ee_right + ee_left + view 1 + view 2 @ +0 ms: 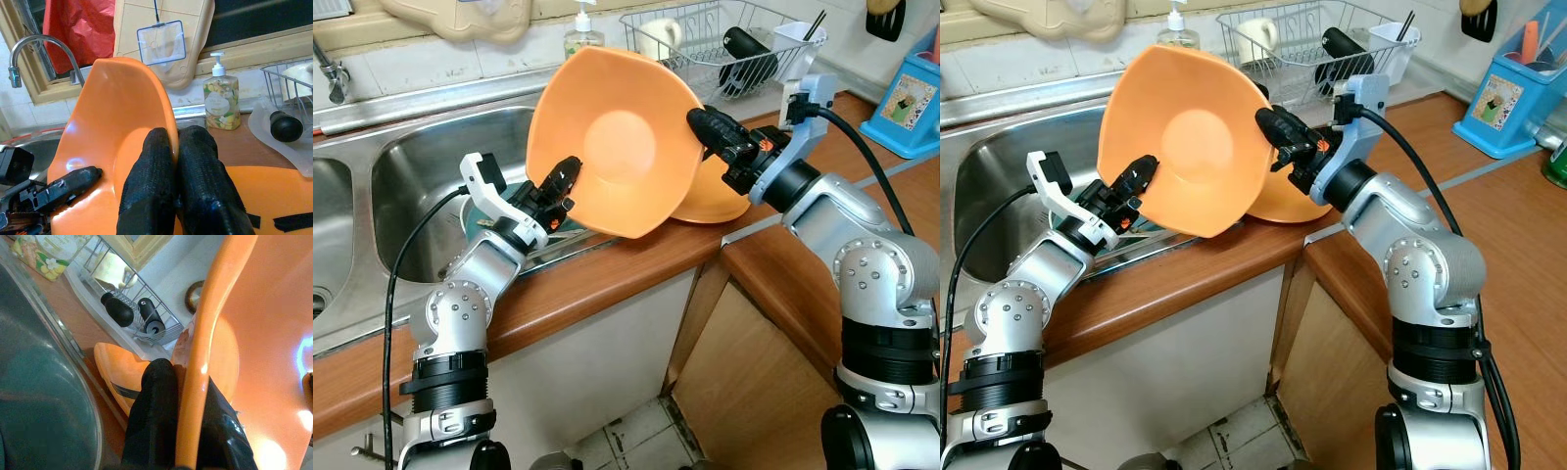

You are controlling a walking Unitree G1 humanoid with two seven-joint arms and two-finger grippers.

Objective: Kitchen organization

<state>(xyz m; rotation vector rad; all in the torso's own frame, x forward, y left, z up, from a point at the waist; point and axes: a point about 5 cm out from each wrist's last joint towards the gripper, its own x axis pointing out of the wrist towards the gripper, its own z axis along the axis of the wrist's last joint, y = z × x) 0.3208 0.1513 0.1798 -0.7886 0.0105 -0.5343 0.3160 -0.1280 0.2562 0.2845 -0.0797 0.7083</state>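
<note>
While tilted above the wooden counter [636, 264] | two orange plastic bowls: one raised [612, 142], one resting [715, 201] | left gripper [560, 184] and right gripper [710, 127] each clamped on raised bowl's rim.

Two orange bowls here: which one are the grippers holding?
The tilted upper bowl, pinched at its rim by the left gripper and right gripper. The other bowl lies on the counter behind it.

Wooden countertop [607, 284], steel sink [421, 186]

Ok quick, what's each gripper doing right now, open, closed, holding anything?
Left gripper: closed on the orange bowl rim.
Right gripper: closed on the same bowl's opposite rim.
</note>
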